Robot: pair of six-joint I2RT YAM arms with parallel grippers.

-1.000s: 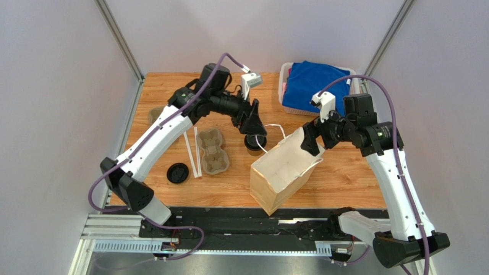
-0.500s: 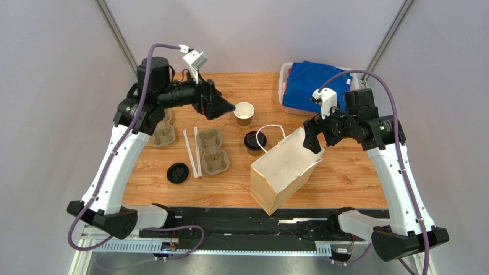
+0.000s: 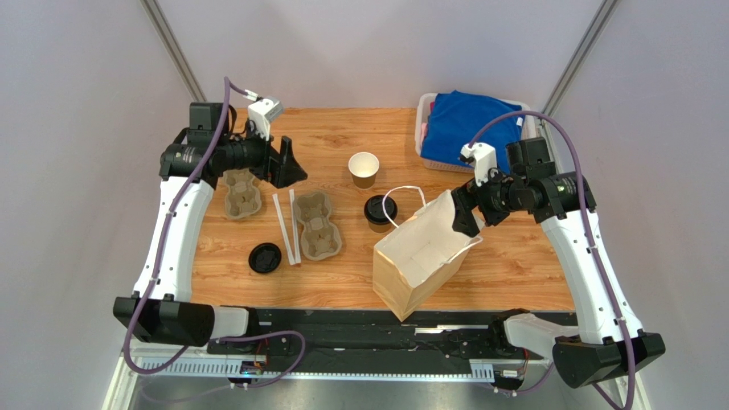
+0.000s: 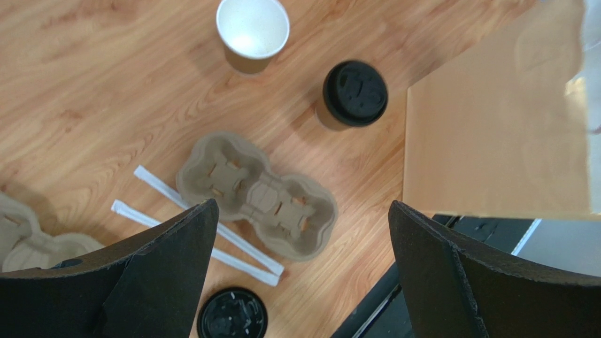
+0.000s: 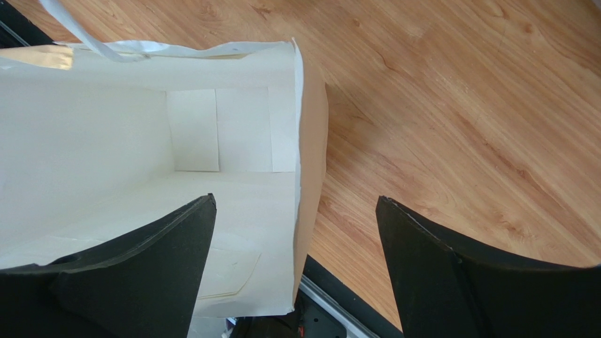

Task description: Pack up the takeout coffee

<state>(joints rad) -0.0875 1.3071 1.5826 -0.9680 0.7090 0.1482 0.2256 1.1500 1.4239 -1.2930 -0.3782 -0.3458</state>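
The left arm is bent high over the far-left of the wood-grain table (image 3: 513,265), forearm level. The left gripper (image 3: 289,167) points right with its jaws spread wide, holding nothing. The right arm reaches in from the right. The right gripper (image 5: 295,201) is released, its jaws straddling one side wall of the paper bag (image 3: 423,256), which is tan outside and smooth white inside. The takeout coffee (image 3: 380,210), a brown paper cup under a round black lid, stands just left of the bag's mouth, untouched.

Robot lab cell: grey panel walls (image 3: 77,128), aluminium frame posts (image 3: 177,55).
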